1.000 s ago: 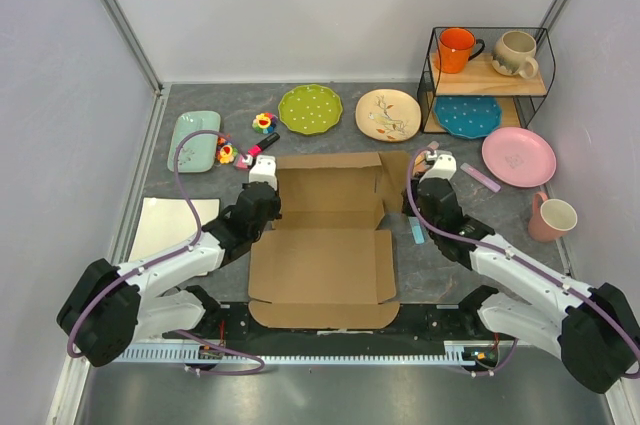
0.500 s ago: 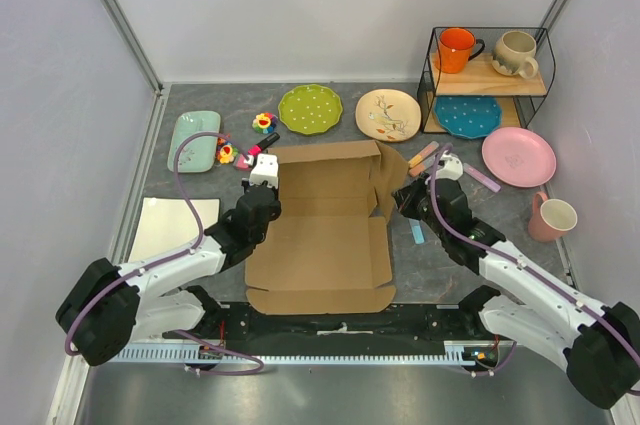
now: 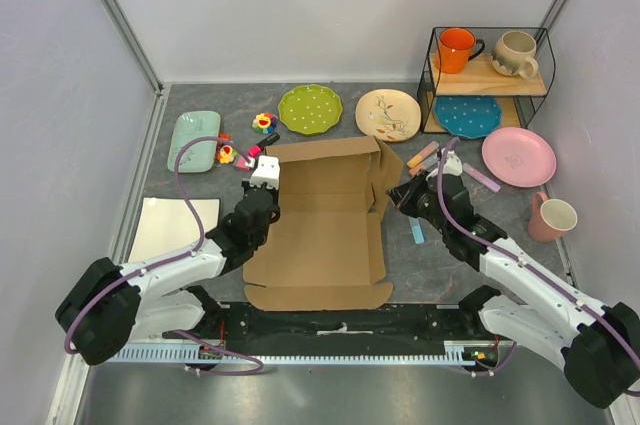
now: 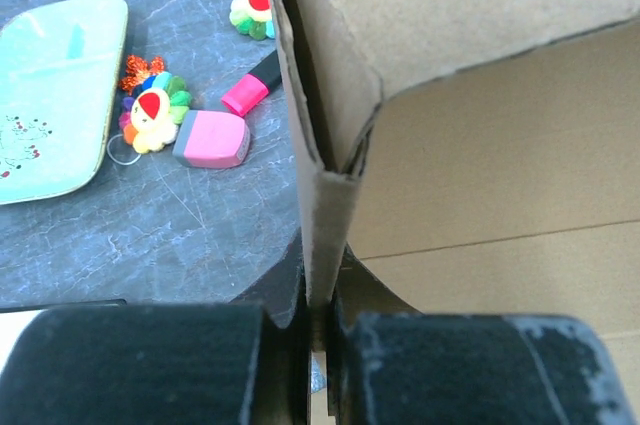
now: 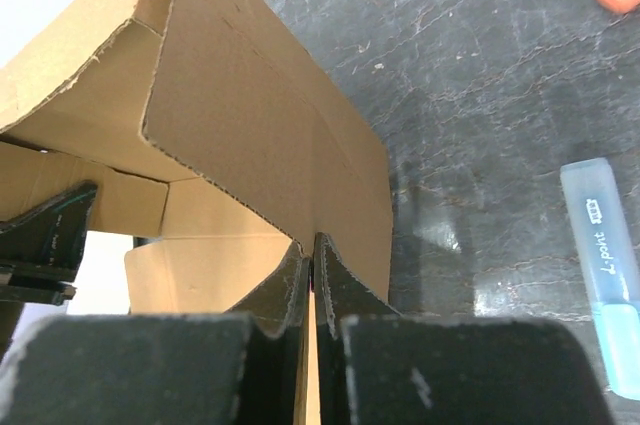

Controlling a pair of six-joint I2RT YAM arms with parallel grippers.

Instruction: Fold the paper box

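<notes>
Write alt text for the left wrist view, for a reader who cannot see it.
The left gripper has its black jaws shut on an upright side wall of the brown paper box. Beside the box, on the dark table, lie a pink eraser, two flower toys and a pale green tray.

Left wrist view: the paper box point(image 4: 480, 195) runs off the top and right edges; a mint tray point(image 4: 50, 95) is cut at the left. From above, at the far right corner of the bench point(image 3: 520, 210), a shelf point(image 3: 490, 77) half hides a teal plate point(image 3: 467, 115).
</notes>
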